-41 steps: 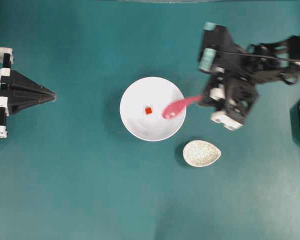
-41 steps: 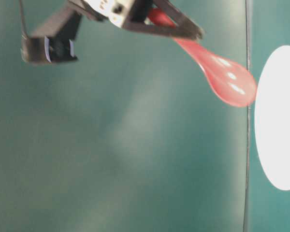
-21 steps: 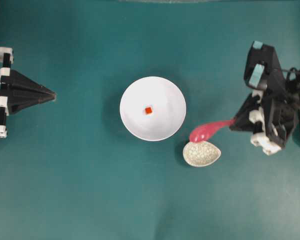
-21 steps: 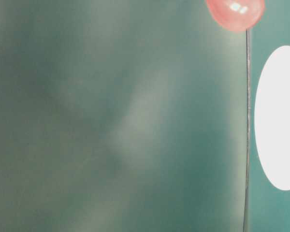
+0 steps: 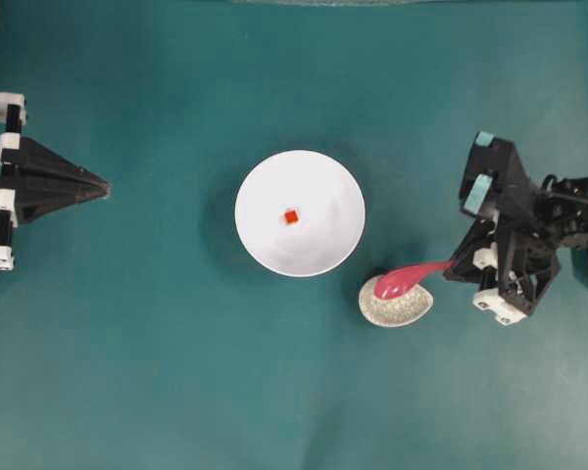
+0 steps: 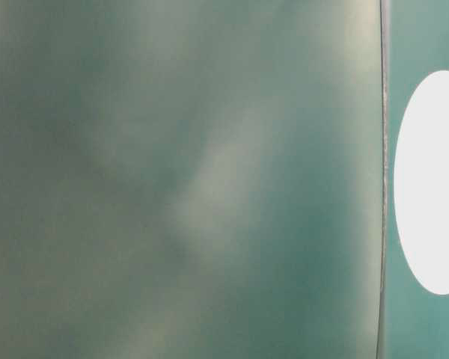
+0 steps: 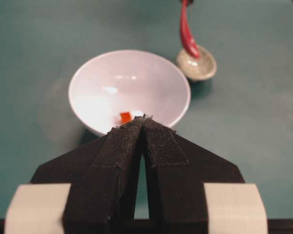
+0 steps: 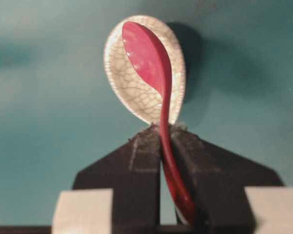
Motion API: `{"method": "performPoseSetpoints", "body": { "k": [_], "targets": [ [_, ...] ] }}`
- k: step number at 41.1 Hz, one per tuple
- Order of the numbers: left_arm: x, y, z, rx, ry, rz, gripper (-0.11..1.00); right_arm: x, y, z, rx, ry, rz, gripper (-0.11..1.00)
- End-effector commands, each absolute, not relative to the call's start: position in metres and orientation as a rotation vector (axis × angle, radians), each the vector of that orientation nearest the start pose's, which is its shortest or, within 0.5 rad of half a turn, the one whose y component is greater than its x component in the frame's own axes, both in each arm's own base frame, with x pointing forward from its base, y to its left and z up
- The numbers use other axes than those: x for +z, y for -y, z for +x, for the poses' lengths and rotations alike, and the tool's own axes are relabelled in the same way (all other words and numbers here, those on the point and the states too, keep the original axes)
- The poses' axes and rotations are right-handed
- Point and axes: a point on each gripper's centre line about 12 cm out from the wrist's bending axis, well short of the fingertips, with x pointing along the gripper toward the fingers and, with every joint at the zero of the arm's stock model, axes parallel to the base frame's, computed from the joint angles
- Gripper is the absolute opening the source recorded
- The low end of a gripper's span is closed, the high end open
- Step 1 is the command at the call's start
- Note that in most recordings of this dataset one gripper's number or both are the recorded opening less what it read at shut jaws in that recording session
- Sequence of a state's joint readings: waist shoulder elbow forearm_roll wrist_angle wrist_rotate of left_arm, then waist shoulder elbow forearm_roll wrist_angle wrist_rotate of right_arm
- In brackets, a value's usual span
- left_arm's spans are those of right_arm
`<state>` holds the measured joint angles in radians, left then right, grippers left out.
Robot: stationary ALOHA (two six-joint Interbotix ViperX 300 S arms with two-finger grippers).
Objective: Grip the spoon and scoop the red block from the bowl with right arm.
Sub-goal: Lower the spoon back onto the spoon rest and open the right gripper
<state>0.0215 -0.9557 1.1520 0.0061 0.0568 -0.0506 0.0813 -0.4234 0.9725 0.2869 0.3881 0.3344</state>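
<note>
Teal table (image 5: 176,392): one plain cloth-like surface under everything, seen from overhead.
Speckled dish (image 5: 397,305): small, egg-shaped, crackle-glazed; nearest of the dishes, just right of and nearer than the bowl, not touching it.
Spoon (image 5: 404,280): glossy pink-red; its scoop lies over the speckled dish, its handle runs right into the right gripper. No block shows in the scoop.
Right gripper (image 5: 455,270): jaws pinched narrow on the spoon's handle; the wrist view shows the handle between the black pads.
Bowl (image 5: 255,245): round, white, mid-table, left of the spoon and apart from it.
Red block (image 5: 291,216): tiny cube on the bowl's floor, near its middle.
Left gripper (image 5: 100,184): at the far left edge, well apart from the bowl, jaws closed to a point with nothing between them.
</note>
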Motion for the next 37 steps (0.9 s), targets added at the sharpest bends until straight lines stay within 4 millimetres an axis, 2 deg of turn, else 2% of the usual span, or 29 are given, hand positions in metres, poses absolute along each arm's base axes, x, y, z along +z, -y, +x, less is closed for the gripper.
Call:
{"method": "performPoseSetpoints", "body": {
  "k": [1,9,21,25,33,37],
  "targets": [
    [0.268,-0.005,0.201,0.028,-0.233,-0.042,0.00,0.173,-0.037,0.260,-0.100,-0.942,0.563,0.03],
    [0.268,-0.005,0.201,0.028,-0.233,-0.042,0.00,0.164,-0.043,0.260,-0.092,-0.985,0.549,0.03],
    [0.268,-0.005,0.201,0.028,-0.234,-0.042,0.00,0.163,-0.043,0.258,-0.091,-1.001,0.545,0.05],
    [0.268,-0.005,0.201,0.028,-0.233,-0.042,0.00,0.162,-0.043,0.257,-0.091,-1.011,0.539,0.12],
    [0.268,-0.005,0.201,0.028,-0.234,-0.044,0.00,0.161,-0.043,0.256,-0.089,-1.025,0.516,0.42],
    [0.268,-0.005,0.201,0.028,-0.234,-0.044,0.00,0.160,-0.040,0.255,-0.086,-1.026,0.472,0.52]
  ]
}}
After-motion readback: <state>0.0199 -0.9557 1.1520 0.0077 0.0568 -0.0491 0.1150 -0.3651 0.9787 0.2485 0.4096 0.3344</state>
